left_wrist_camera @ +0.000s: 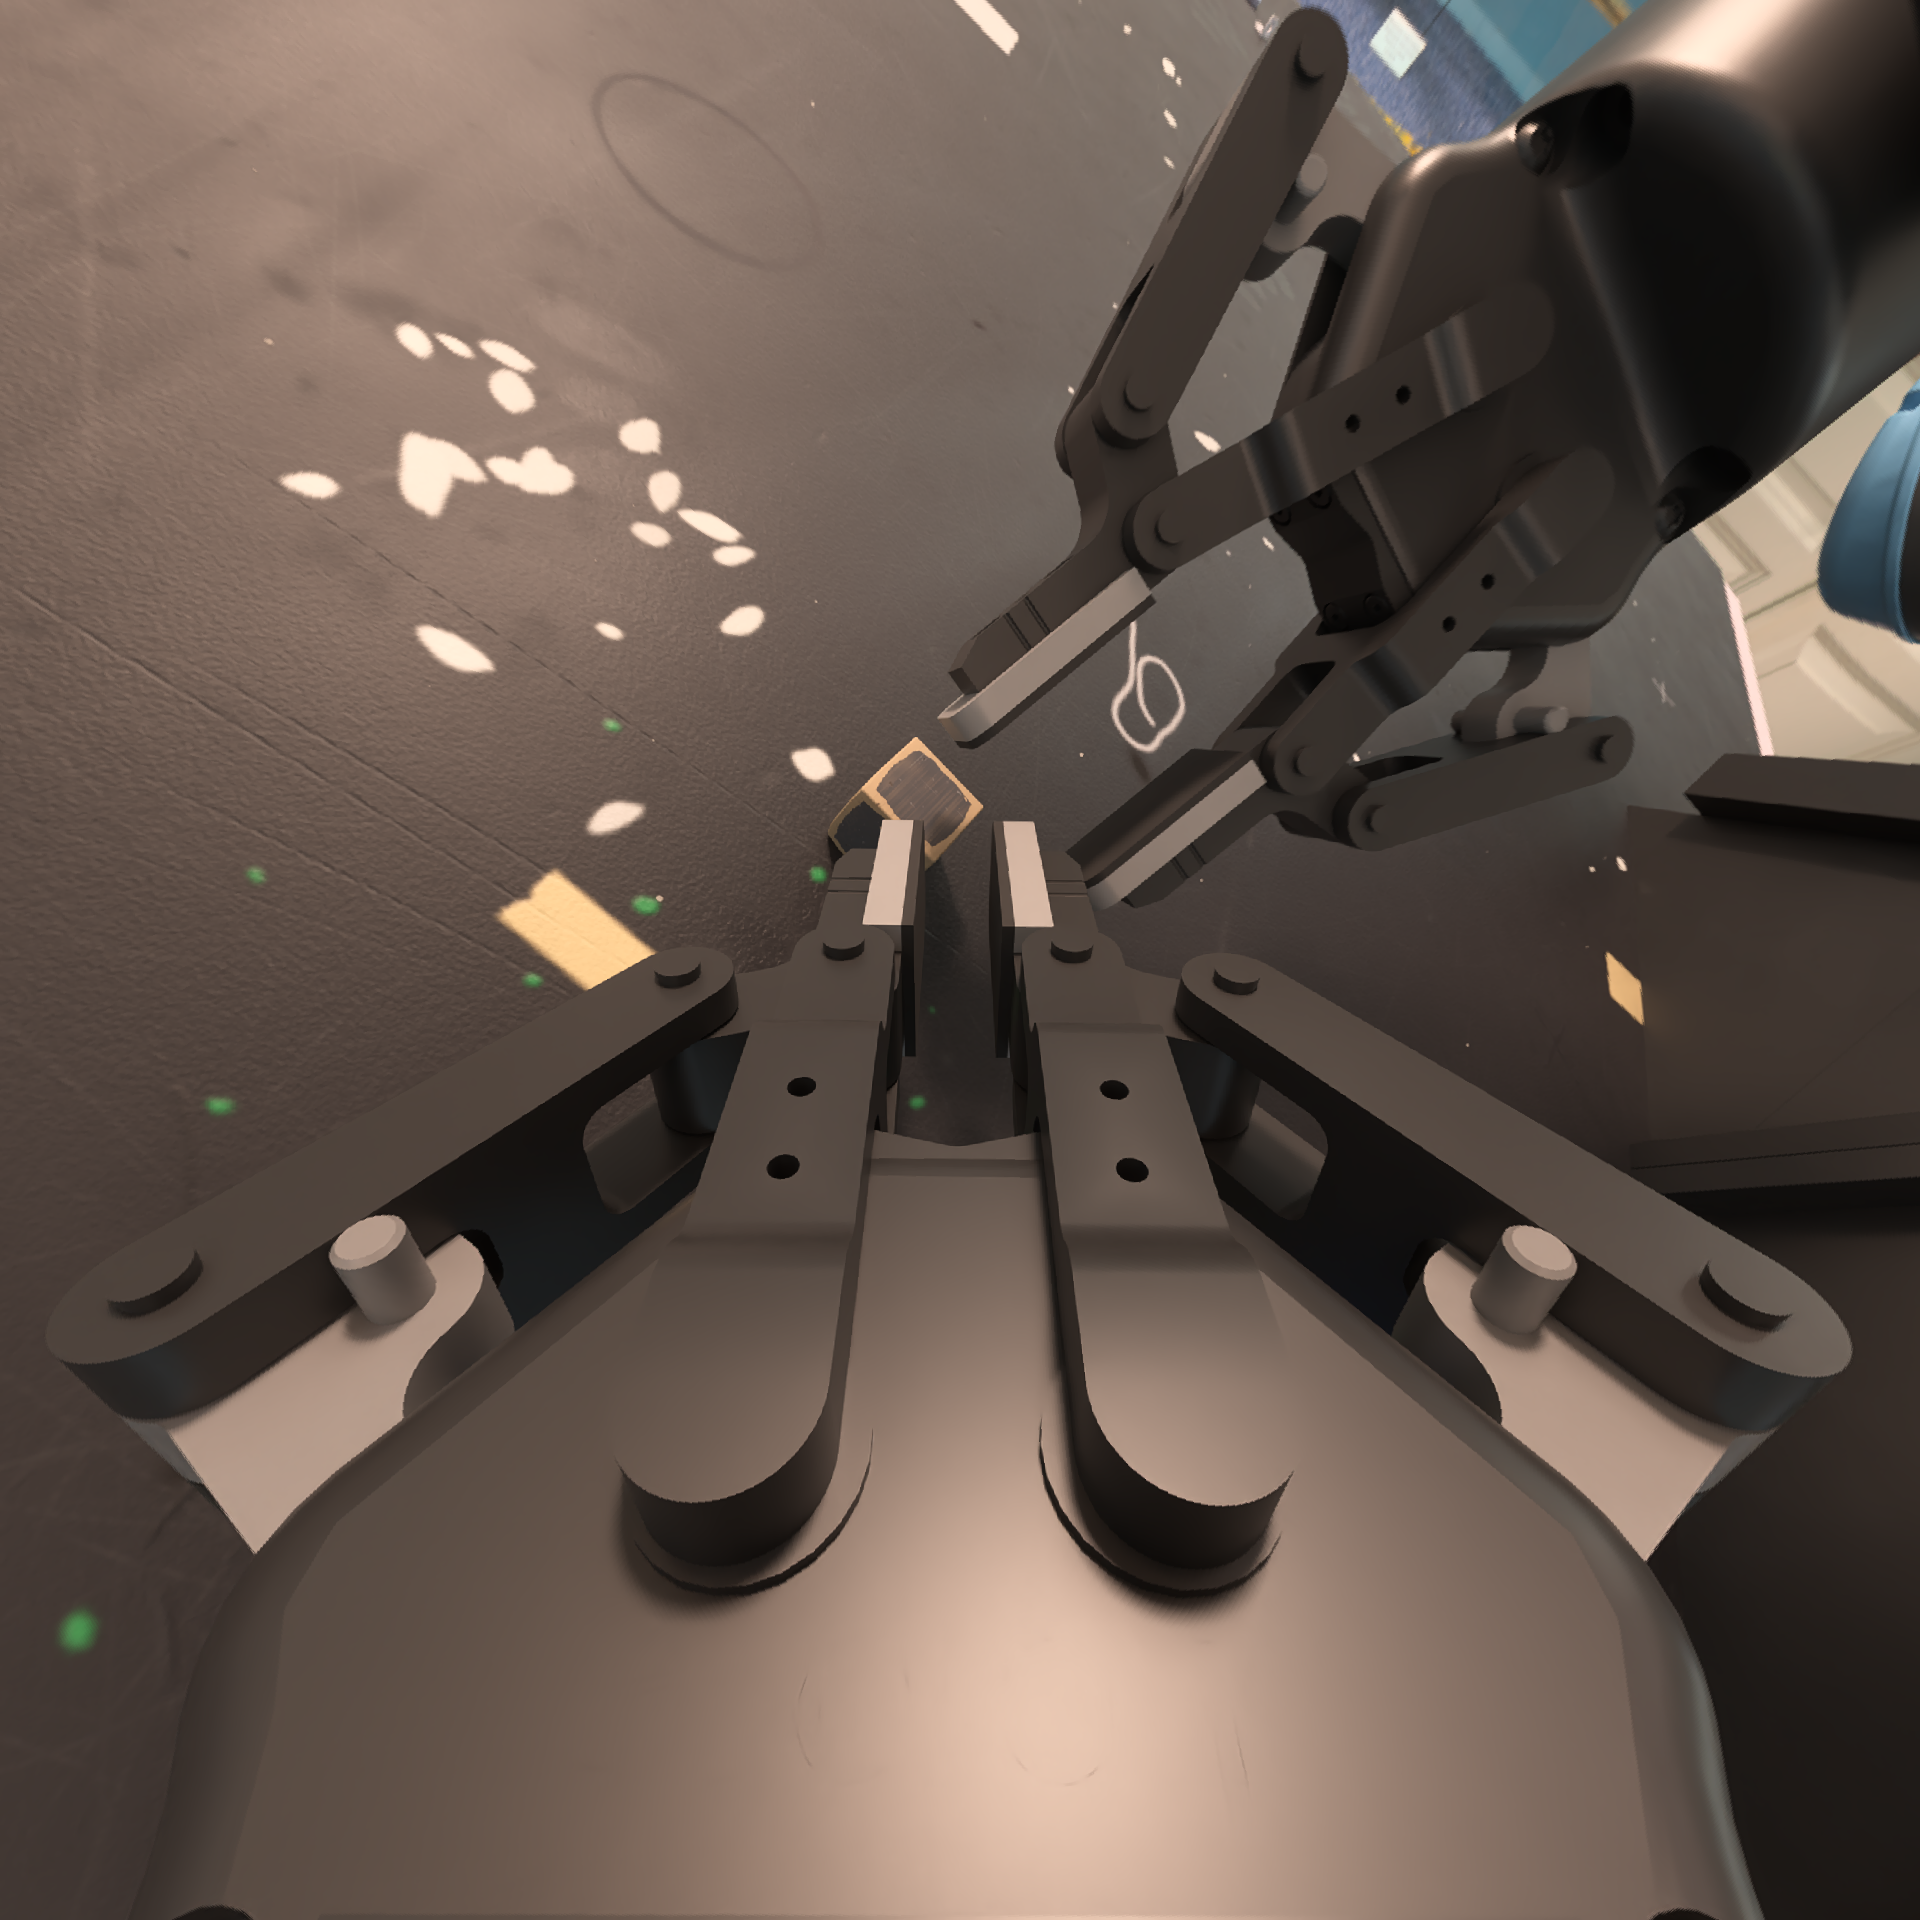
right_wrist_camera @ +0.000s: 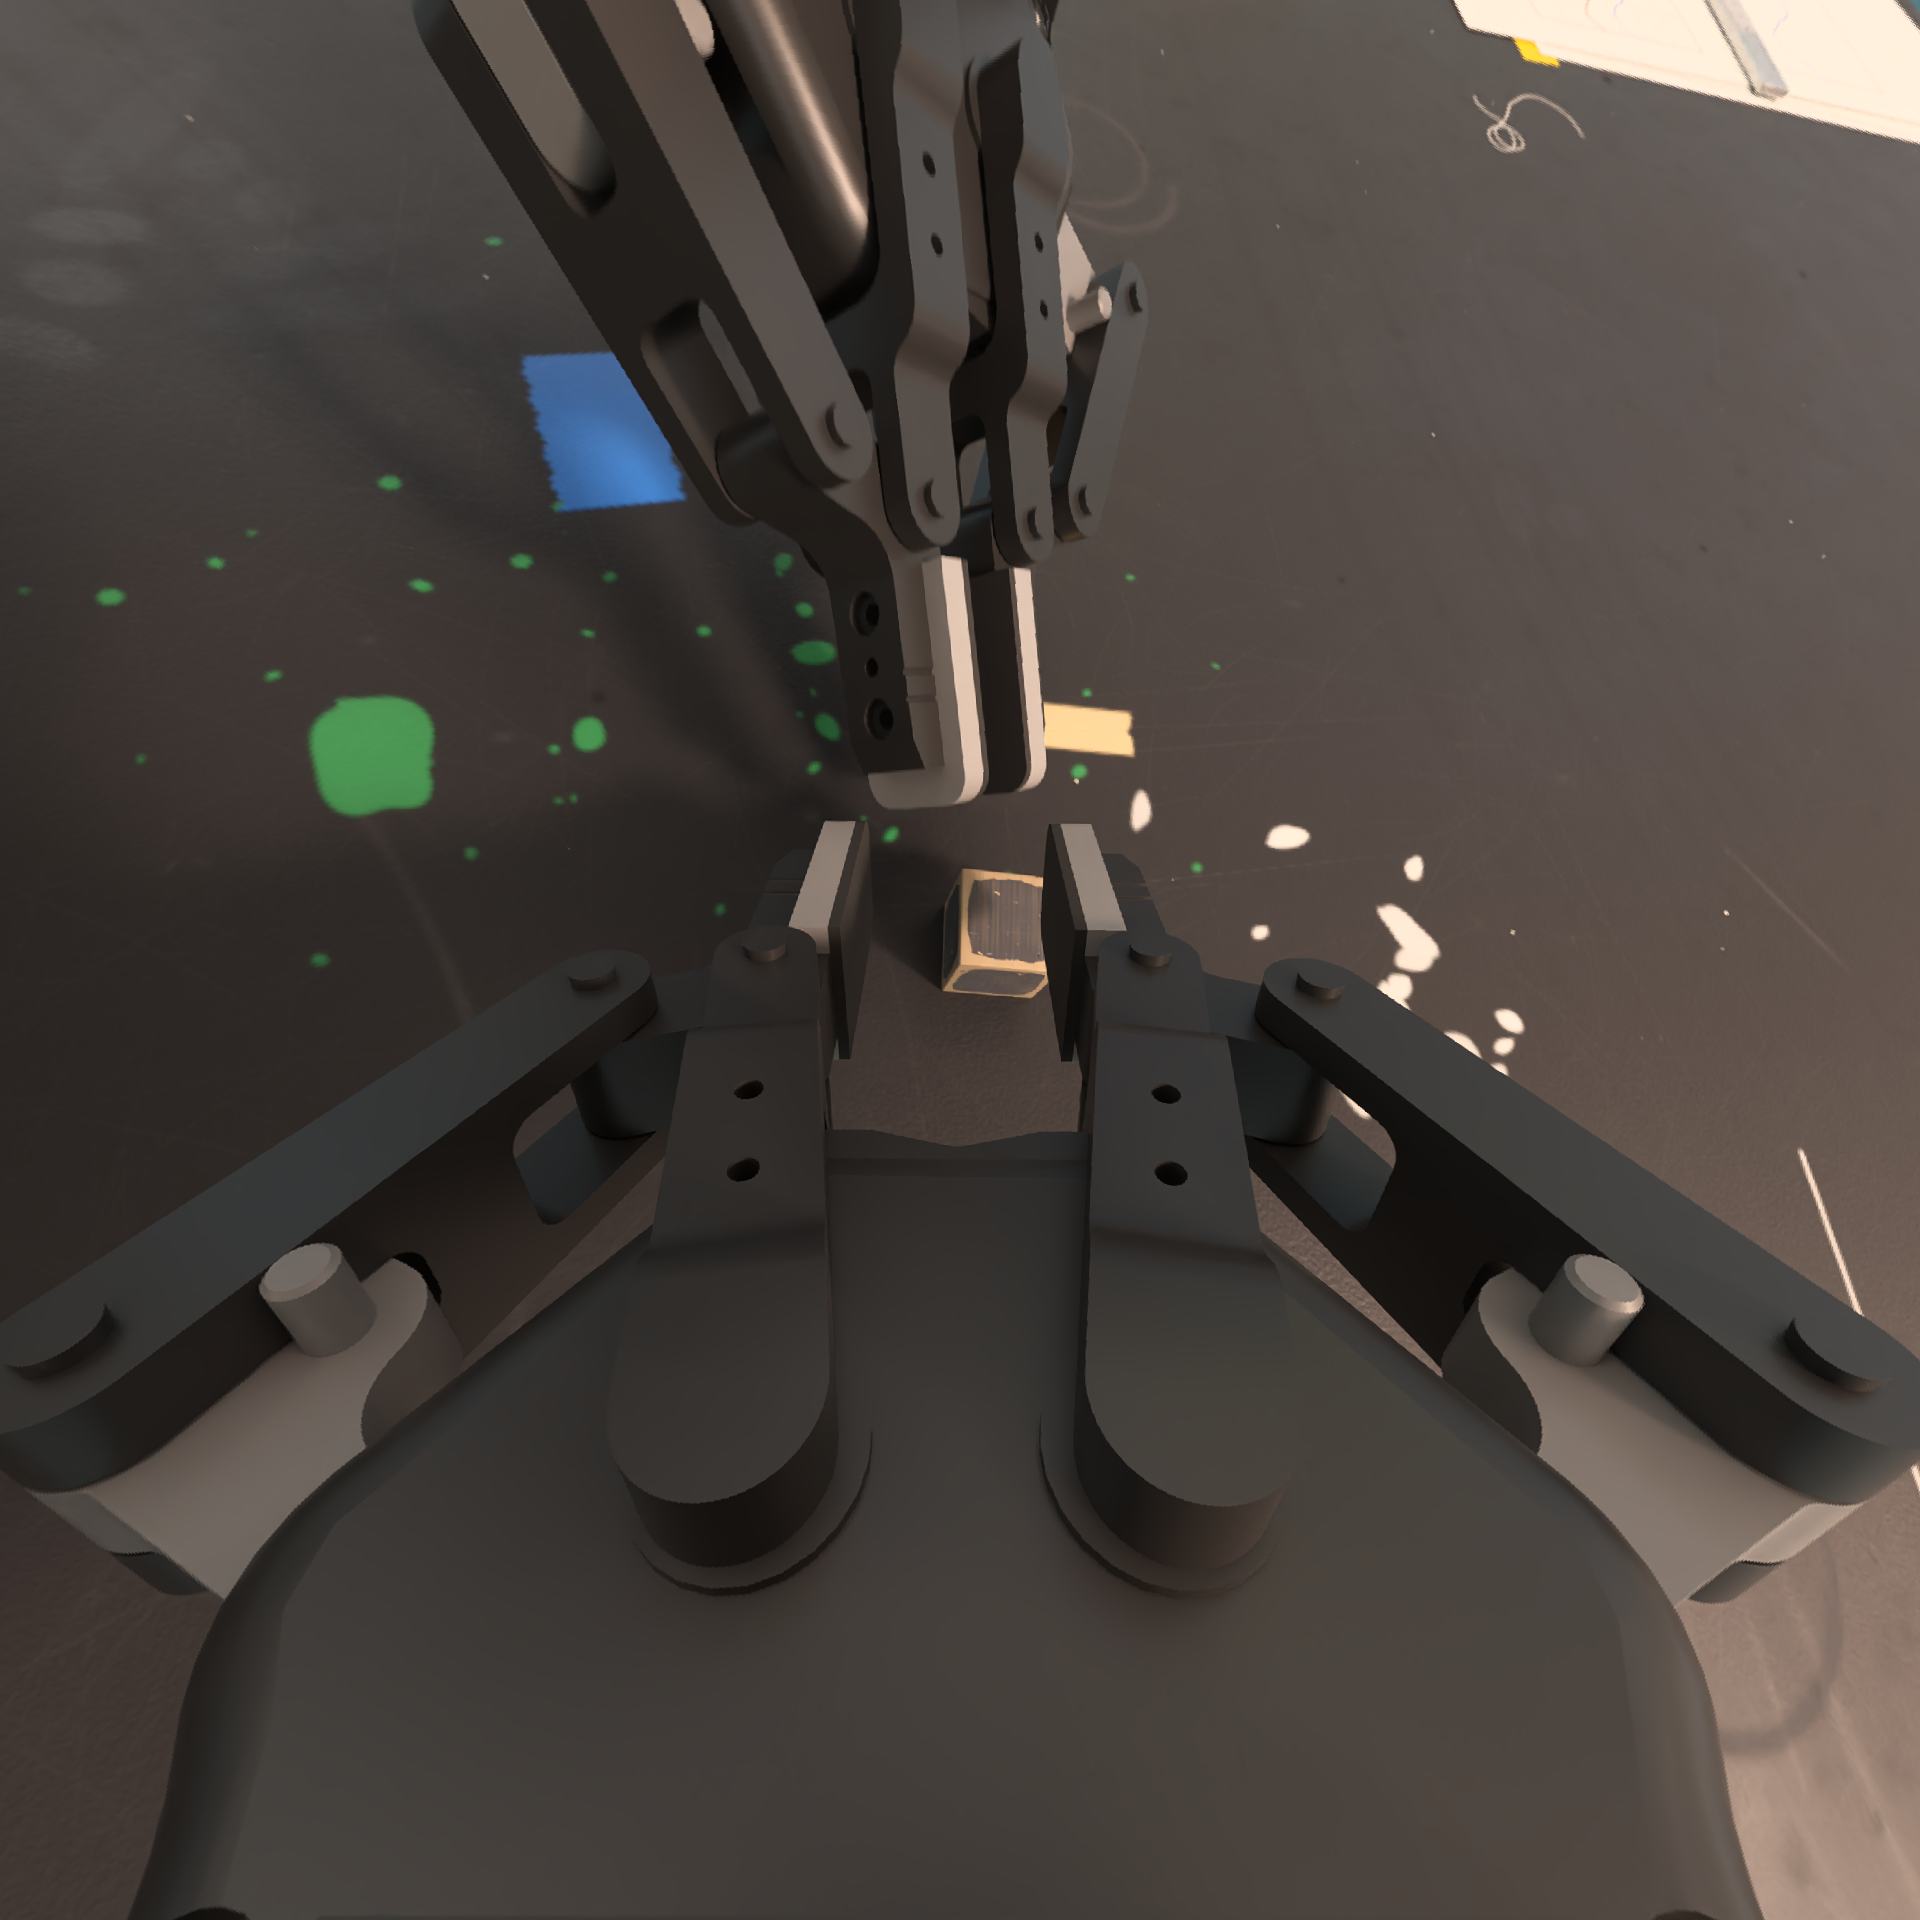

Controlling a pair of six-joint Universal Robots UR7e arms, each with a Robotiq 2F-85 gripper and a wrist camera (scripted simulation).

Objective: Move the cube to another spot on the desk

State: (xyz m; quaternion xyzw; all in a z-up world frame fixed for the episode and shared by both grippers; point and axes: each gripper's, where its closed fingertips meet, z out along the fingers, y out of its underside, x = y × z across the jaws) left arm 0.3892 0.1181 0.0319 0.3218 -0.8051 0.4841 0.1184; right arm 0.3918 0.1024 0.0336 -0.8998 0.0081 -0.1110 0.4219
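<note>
Dark desk; cube between parted right jaws, untouched.

The cube sits on the desk, below and between the fingers of the right gripper, nearer the right-hand finger; whether it touches that finger is hard to tell. The left gripper hangs just beyond the cube, fingers close together. In the left wrist view the cube lies just past the left gripper, with the right gripper reaching in from the upper right, fingers spread either side of it
</note>
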